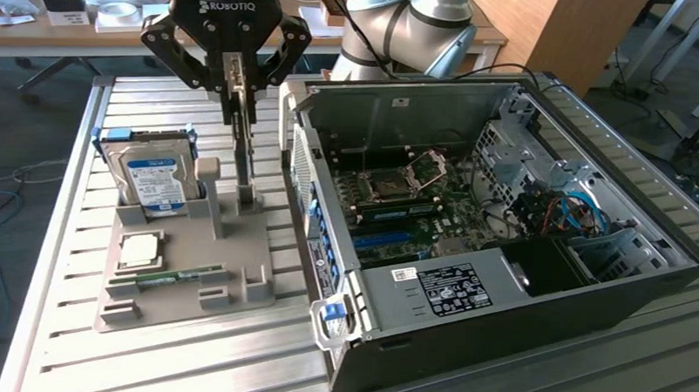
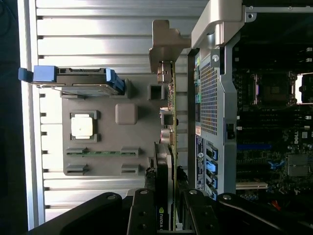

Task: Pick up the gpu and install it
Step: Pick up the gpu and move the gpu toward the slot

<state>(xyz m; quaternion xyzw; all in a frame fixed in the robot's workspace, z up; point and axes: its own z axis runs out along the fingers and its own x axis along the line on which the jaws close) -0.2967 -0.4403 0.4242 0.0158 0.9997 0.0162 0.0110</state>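
Observation:
The gpu hangs edge-on, a thin upright card, and my gripper is shut on its upper part. Its lower end sits at the slotted posts of the grey holder; I cannot tell whether it still rests in the slot. In the wrist view the gpu runs as a narrow green strip away from my gripper, with its silver bracket at the far end. The card lies just beside the outer wall of the open computer case.
A hard drive with blue rails stands in the holder, with a CPU and a RAM stick lying nearer the front. The case's motherboard is exposed. Everything sits on a slatted metal table.

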